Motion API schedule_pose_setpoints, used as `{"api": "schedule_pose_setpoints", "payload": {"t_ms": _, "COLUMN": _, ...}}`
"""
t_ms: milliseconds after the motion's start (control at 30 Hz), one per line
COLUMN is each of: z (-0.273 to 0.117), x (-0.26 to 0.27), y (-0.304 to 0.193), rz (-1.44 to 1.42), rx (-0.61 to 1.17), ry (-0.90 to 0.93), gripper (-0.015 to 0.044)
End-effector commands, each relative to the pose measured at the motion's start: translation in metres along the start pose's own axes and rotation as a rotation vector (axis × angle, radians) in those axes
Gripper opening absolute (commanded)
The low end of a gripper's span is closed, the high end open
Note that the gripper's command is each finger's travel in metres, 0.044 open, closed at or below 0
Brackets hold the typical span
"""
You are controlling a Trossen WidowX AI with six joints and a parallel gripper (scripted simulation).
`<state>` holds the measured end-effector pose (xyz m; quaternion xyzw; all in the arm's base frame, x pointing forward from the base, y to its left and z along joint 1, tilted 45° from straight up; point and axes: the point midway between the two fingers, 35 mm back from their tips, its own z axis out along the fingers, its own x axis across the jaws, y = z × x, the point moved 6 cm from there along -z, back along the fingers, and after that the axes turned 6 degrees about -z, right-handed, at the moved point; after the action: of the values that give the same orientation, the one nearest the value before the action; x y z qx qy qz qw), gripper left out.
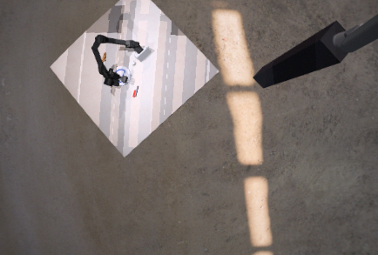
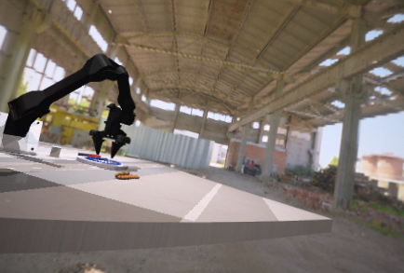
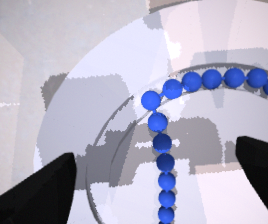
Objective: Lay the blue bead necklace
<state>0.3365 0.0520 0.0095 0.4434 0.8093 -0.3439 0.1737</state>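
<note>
Evidently open over the bead board: my gripper (image 1: 124, 79) (image 2: 106, 155) (image 3: 156, 153) has nothing between its widely parted fingers.

In the exterior view, reading left to right, the round board (image 1: 129, 81) (image 2: 87, 160) (image 3: 80, 107) lies on the worktop (image 1: 148, 97) (image 2: 163, 199) at the lower left of the frame, beneath my fingertips, and an orange beaded piece (image 1: 104, 57) (image 2: 127, 175) sits near it, towards the camera. In my wrist view, the blue necklace (image 1: 120, 71) (image 2: 112, 160) (image 3: 162, 143) runs up from the bottom centre as a straight strand inside the groove's curve, bends at mid-frame, then follows the groove towards the upper right.
</note>
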Motion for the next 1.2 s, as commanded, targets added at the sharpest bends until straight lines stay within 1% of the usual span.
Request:
{"api": "schedule_pose_setpoints", "payload": {"t_ms": 0, "z": -0.013, "x": 0.001, "y": -0.027, "rz": -0.023, "rx": -0.009, "ry": 0.002, "gripper": 0.0230}}
{"api": "schedule_pose_setpoints", "payload": {"t_ms": 133, "z": -0.021, "x": 0.006, "y": -0.057, "rz": -0.055, "rx": -0.007, "ry": 0.002, "gripper": 0.0125}}
{"api": "schedule_pose_setpoints", "payload": {"t_ms": 167, "z": -0.022, "x": 0.007, "y": -0.065, "rz": -0.063, "rx": -0.007, "ry": 0.002, "gripper": 0.0120}}
{"api": "schedule_pose_setpoints", "payload": {"t_ms": 300, "z": -0.025, "x": 0.010, "y": -0.084, "rz": -0.082, "rx": -0.006, "ry": 0.002, "gripper": 0.0120}}
{"api": "schedule_pose_setpoints", "payload": {"t_ms": 433, "z": -0.023, "x": 0.010, "y": -0.084, "rz": -0.082, "rx": -0.006, "ry": 0.002, "gripper": 0.0120}}
{"api": "schedule_pose_setpoints", "payload": {"t_ms": 567, "z": -0.010, "x": 0.010, "y": -0.084, "rz": -0.082, "rx": -0.006, "ry": 0.001, "gripper": 0.0120}}
{"api": "schedule_pose_setpoints", "payload": {"t_ms": 600, "z": -0.018, "x": 0.010, "y": -0.082, "rz": -0.078, "rx": -0.005, "ry": 0.002, "gripper": 0.0120}}
{"api": "schedule_pose_setpoints", "payload": {"t_ms": 700, "z": -0.016, "x": 0.010, "y": -0.082, "rz": -0.078, "rx": -0.006, "ry": 0.002, "gripper": 0.0120}}
{"api": "schedule_pose_setpoints", "payload": {"t_ms": 1167, "z": 0.005, "x": 0.010, "y": -0.083, "rz": -0.081, "rx": -0.006, "ry": 0.001, "gripper": 0.0120}}
